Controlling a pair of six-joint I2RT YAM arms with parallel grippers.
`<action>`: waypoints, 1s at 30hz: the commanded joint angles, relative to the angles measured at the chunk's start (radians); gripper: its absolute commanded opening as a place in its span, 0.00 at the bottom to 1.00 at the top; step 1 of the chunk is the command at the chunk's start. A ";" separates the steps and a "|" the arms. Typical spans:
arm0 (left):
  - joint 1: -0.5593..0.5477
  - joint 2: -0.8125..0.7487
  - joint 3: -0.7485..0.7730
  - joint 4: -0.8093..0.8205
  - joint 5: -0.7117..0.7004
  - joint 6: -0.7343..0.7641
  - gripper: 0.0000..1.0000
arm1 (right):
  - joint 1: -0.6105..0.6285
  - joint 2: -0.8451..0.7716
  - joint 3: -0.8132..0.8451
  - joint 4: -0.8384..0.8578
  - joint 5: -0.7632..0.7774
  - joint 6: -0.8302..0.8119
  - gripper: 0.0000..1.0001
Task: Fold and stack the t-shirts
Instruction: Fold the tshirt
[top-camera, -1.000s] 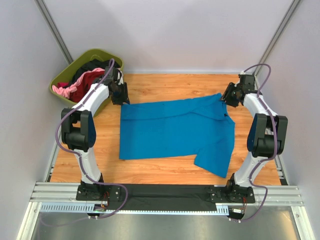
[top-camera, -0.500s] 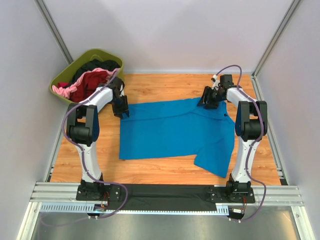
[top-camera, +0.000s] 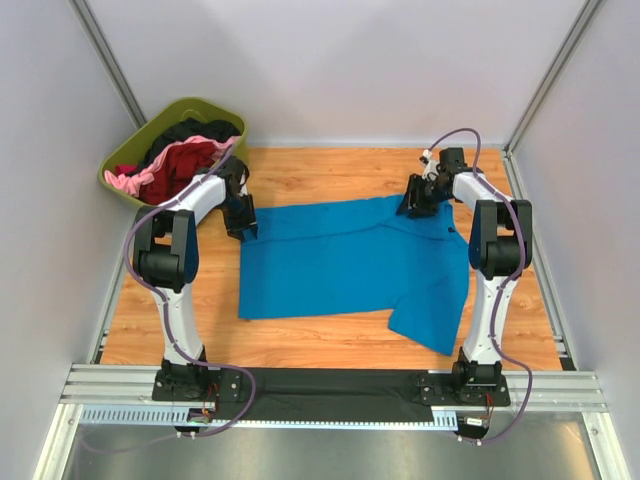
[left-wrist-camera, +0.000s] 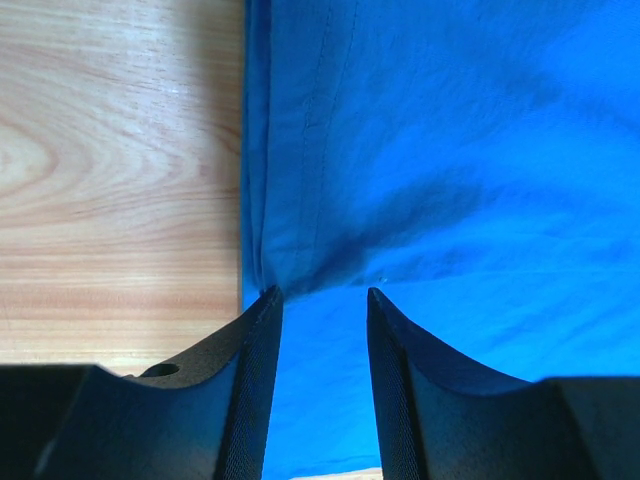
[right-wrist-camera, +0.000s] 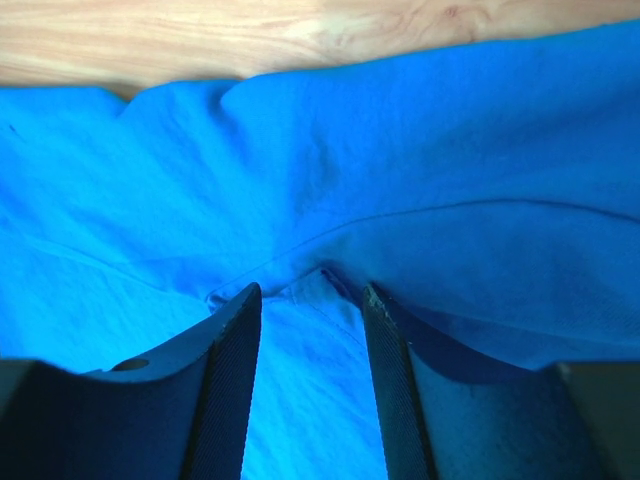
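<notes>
Bright blue cloth t-shirt (top-camera: 350, 262) lies spread flat mid wooden bench (top-camera: 320, 168). L hand (top-camera: 247, 230) at its far-left corner: fingers apart, tips pressed on cloth w/ a flat folded edge between. R hand (top-camera: 412, 205) on far edge nr right side: fingers also apart, raised fold between tips. Dark red shirt (top-camera: 187, 160), pink shirt (top-camera: 135, 183) & black shirt (top-camera: 200, 130) heaped in olive-green plastic tub (top-camera: 128, 150), far-left corner.
</notes>
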 joint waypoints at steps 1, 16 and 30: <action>-0.004 -0.046 0.000 -0.020 0.008 -0.015 0.46 | -0.003 -0.003 0.026 -0.012 -0.001 -0.029 0.46; -0.004 -0.046 -0.008 -0.076 -0.089 0.000 0.39 | 0.043 -0.130 -0.081 -0.013 0.089 -0.032 0.00; -0.004 -0.074 0.080 -0.188 -0.176 -0.017 0.43 | 0.060 -0.346 -0.374 0.059 0.170 0.082 0.03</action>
